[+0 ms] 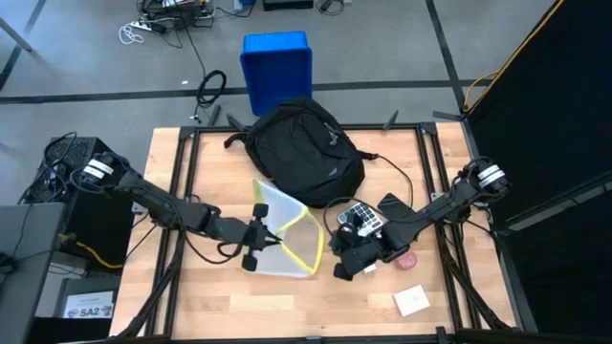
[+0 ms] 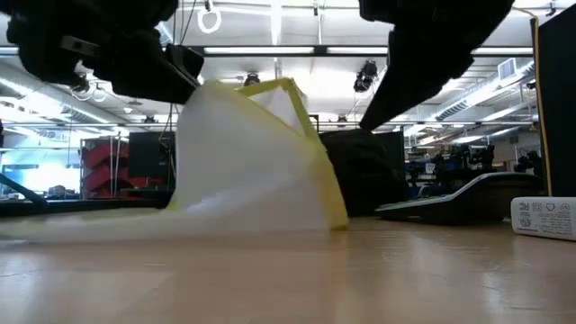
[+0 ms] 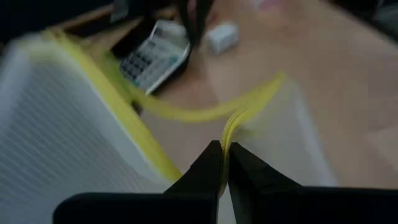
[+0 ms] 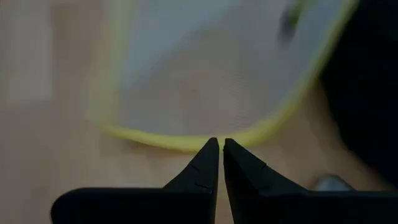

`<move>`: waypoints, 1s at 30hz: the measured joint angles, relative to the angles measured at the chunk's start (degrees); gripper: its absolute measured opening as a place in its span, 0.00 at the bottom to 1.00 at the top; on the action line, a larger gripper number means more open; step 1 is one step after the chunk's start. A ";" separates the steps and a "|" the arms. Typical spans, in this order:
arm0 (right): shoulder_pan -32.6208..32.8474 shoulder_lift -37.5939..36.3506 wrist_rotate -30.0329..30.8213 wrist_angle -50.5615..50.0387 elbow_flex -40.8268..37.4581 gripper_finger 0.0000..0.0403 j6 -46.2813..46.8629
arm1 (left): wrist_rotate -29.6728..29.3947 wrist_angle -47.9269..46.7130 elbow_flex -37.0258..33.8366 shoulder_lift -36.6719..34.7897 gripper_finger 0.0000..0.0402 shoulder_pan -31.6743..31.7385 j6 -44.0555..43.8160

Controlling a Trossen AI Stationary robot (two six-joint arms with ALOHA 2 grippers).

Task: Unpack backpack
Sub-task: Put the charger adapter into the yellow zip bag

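The black backpack (image 1: 301, 143) lies on its back at the table's far middle. In front of it a white mesh pouch (image 1: 287, 229) with yellow trim stands up like a tent (image 2: 252, 171), its lower edge on the table. My left gripper (image 1: 268, 233) comes from the table's left and is shut on the pouch. My right gripper (image 1: 340, 264) is shut with nothing between its fingers (image 4: 217, 142). It hangs slanting down at the pouch's right side, close to the yellow edge (image 4: 186, 142). My left gripper pinches the pouch's yellow-trimmed edge (image 3: 231, 127) between its two fingers, coming from the table's left and slanting down. That edge is raised, and the pouch's lower part (image 2: 225, 220) rests on the table. My right gripper's shut tips stand at the pouch's yellow edge; whether they touch it I cannot tell.
A calculator (image 1: 361, 218) and a flat black thing (image 1: 394, 206) lie under my right arm. A pink object (image 1: 409, 258) and a white box (image 1: 413, 301) lie at the near right. A blue bin (image 1: 277, 65) stands on the floor beyond the table's far edge.
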 joint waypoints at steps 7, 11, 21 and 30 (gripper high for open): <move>-0.02 -0.29 1.84 -5.98 1.67 0.00 -0.87 | 1.00 5.36 -3.04 0.02 0.00 0.00 2.08; -0.06 -0.29 -6.79 -8.32 1.99 0.01 0.19 | 0.98 5.39 -3.08 0.02 0.00 0.00 2.86; 3.76 -0.29 -18.53 -17.86 2.06 0.27 12.75 | 2.34 4.42 -3.06 0.02 0.00 0.02 2.32; 6.64 -0.17 -17.97 -20.67 2.07 0.61 33.31 | 2.34 4.50 -3.06 0.02 0.00 0.00 1.07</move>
